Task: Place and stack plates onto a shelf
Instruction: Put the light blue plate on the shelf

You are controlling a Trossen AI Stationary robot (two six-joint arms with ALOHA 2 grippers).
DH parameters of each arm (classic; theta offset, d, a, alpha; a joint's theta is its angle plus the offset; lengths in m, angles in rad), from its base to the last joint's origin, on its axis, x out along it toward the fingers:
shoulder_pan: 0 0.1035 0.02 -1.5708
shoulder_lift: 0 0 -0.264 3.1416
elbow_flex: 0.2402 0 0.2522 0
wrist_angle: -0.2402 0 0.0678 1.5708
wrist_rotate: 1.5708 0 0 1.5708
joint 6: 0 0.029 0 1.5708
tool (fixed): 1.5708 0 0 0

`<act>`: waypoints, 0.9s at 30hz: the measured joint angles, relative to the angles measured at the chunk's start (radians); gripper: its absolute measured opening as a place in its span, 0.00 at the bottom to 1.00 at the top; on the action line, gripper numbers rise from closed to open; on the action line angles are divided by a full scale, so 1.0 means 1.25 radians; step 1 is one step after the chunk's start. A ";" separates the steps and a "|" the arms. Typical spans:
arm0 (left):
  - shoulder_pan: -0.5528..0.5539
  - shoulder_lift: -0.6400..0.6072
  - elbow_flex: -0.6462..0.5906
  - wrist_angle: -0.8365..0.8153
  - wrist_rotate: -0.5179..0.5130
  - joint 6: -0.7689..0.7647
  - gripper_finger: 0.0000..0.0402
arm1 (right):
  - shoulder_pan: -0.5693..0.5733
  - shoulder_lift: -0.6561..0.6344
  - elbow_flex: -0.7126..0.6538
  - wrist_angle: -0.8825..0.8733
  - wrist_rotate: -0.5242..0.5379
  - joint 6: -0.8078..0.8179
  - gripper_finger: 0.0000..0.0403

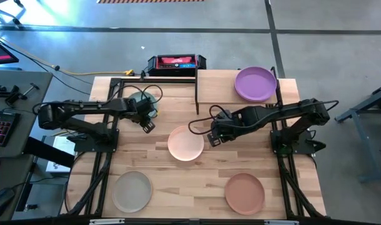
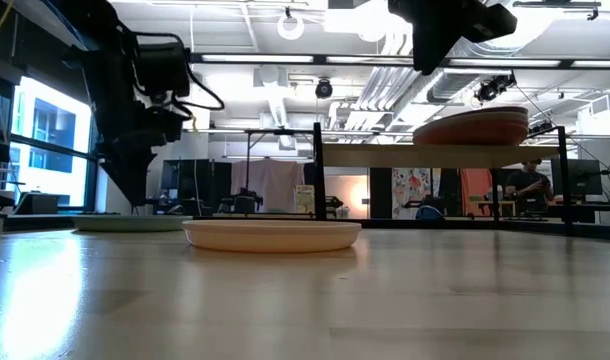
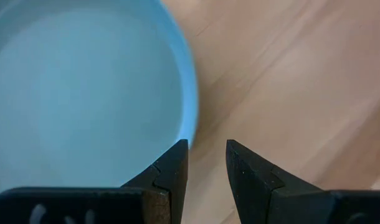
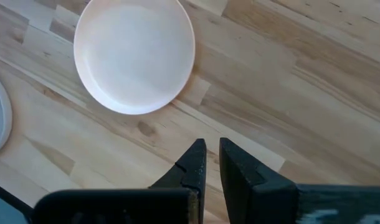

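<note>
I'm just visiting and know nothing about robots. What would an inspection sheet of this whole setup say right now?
Surface: light wooden table, bare between the plates.
Job's things: purple plate on the shelf; peach plate mid-table; beige plate and terracotta plate at the near edge; teal plate beneath the left arm.
Clutter: nothing seen on the table.
Grippers: left gripper at the teal plate's rim, jaws slightly apart, empty; right gripper beside the peach plate, jaws nearly closed, empty.
Cables: black cable looping by the right arm.
Surroundings: red-and-black box behind the table; keyboard on a side desk; a person far back.

Overhead and tabletop-level views, both sharing the peach plate [image 1: 185,144].
</note>
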 joint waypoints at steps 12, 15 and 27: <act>0.025 0.100 0.000 0.008 -0.022 0.007 0.25 | 0.000 0.000 0.000 0.000 0.000 -0.006 0.06; 0.025 0.116 0.000 0.023 -0.024 0.007 0.25 | 0.000 0.000 0.000 0.000 0.000 -0.006 0.06; 0.023 0.178 0.005 0.037 -0.025 0.042 0.22 | 0.000 0.000 0.000 0.000 -0.001 -0.006 0.06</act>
